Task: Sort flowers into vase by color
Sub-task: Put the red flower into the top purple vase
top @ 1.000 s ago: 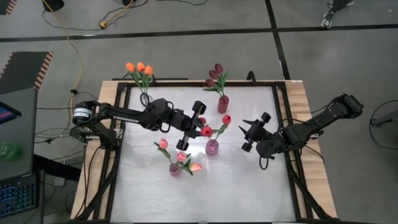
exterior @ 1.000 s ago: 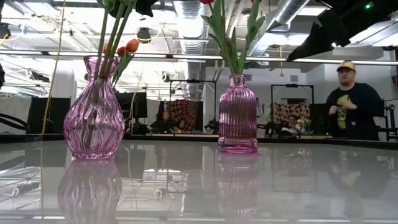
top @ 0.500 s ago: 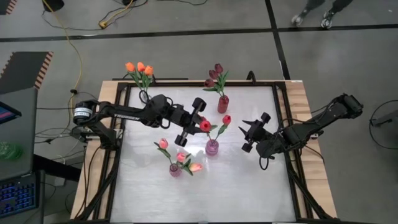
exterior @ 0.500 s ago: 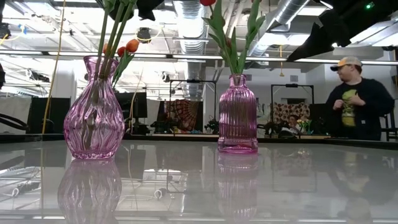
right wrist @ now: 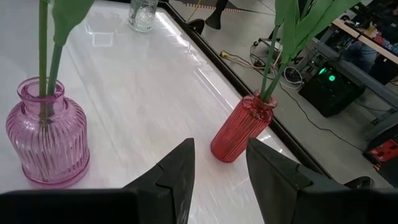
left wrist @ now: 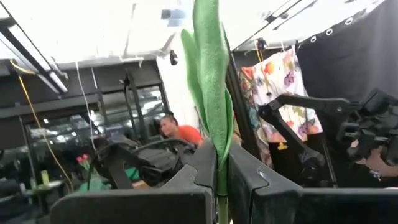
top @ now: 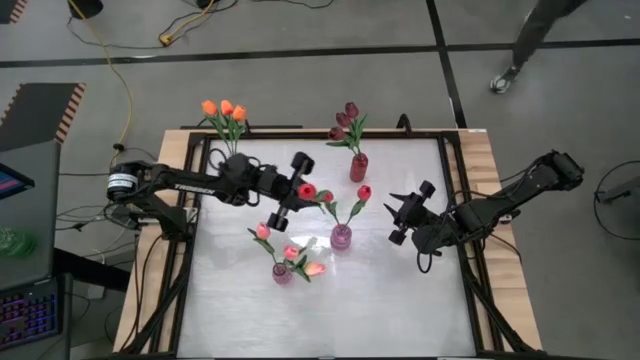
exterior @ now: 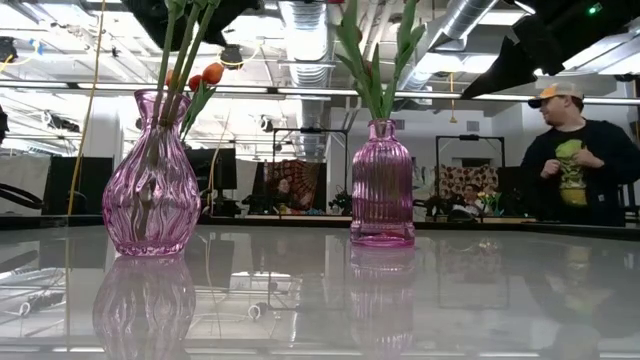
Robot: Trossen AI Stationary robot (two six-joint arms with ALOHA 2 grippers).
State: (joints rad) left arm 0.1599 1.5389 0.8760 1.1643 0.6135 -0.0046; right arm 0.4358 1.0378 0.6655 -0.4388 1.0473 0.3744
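1. The left gripper [top: 290,196] is clamped on the long green stem of a red-headed artificial tulip [top: 307,191]. It holds the flower in the air over the middle of the white table [top: 380,300], up and to the left of the ribbed pink glass vase [top: 341,237].
2. From the left wrist, the stem and leaf [left wrist: 214,99] stand upright between the closed fingers [left wrist: 202,165], so the flower's long axis is square to the gripper.
3. That pink vase keeps two red tulips [top: 364,192]. The left arm is clearly the nearer one to the carried flower.
4. The right gripper [top: 404,217] hovers with its fingers [right wrist: 180,171] parted and empty, just right of the pink vase, facing the small red vase [right wrist: 239,129].
5. Compared with a second ago, the left gripper and its tulip have drawn back up and to the left, away from the pink vase. The right arm hasn't budged.
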